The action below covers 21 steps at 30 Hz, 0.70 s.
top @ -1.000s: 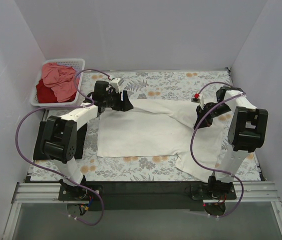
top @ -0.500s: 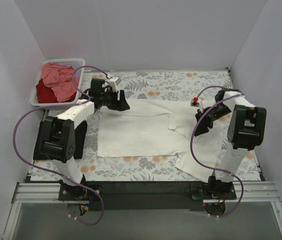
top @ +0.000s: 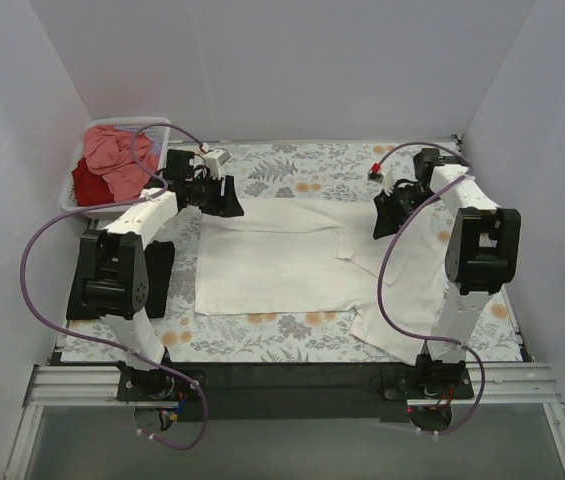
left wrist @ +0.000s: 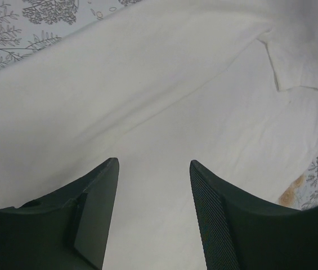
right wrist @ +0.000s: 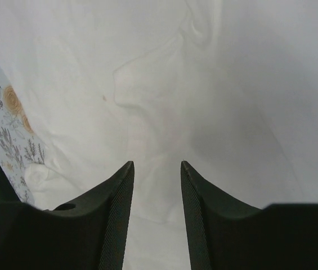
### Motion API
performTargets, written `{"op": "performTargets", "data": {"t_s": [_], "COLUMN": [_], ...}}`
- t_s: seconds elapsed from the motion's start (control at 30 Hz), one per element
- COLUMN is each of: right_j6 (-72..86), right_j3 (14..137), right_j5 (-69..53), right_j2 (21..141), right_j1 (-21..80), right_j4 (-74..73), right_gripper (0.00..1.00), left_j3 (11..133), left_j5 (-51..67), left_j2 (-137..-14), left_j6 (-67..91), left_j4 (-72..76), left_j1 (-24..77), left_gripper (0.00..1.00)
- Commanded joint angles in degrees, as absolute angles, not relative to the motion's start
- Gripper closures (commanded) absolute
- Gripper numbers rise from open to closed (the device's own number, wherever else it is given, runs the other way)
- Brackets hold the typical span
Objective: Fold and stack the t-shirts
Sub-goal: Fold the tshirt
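Observation:
A cream-white t-shirt [top: 282, 260] lies spread on the floral tablecloth [top: 342, 170], its right part folded over near the middle. My left gripper [top: 230, 200] is open and empty just above the shirt's far left corner. In the left wrist view its jaws [left wrist: 153, 163] stand apart over cream cloth [left wrist: 175, 101]. My right gripper [top: 383, 218] is open and empty above the shirt's far right part. In the right wrist view its jaws [right wrist: 156, 164] stand apart over the cloth [right wrist: 215, 79]. A salmon-pink shirt [top: 117, 160] and a dark red shirt [top: 86, 186] lie in the basket. The black shirt lies on the table at the near left, partly under the left arm.
The white lattice basket [top: 74, 205] stands at the far left corner, beside the left arm. White walls close in the back and both sides. Purple cables loop from both arms. The shirt's lower right part hangs near the table's front edge [top: 392, 345].
Both grippers have moved leftward, the right one also toward the far edge. The cream shirt's far edge has dropped flat onto the table.

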<state>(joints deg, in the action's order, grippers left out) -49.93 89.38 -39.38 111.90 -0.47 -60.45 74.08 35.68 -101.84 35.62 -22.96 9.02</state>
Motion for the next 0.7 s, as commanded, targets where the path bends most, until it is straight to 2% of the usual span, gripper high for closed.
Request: {"op": "performTargets", "data": {"t_s": [0.0,0.23,0.43,0.67], "right_j6": [-41.0,-36.4,-36.5,-36.6], "right_j3": [87.2,89.6,89.2,92.5], "right_j5": [-35.6,-27.4,-21.6,-21.2], "right_j2": [109.8,113.8,117.0,116.0], "right_j1": [4.9,6.1,6.1,4.0], "right_j4": [-53.5,-49.6,-49.6,-50.1], "right_gripper": [0.56,0.58,0.58,0.59], "left_j3": [79.7,88.1,85.5,84.8], "left_j5": [32.0,25.1,22.2,20.0], "left_j2": [-103.5,-112.1,-113.9,-114.3], "left_j6": [34.0,32.3,32.4,32.5], "left_j4": [-27.5,-36.0,-37.6,-38.0], "left_j1": [7.1,6.0,5.7,5.4], "left_gripper": [0.49,0.55,0.57,0.58]}}
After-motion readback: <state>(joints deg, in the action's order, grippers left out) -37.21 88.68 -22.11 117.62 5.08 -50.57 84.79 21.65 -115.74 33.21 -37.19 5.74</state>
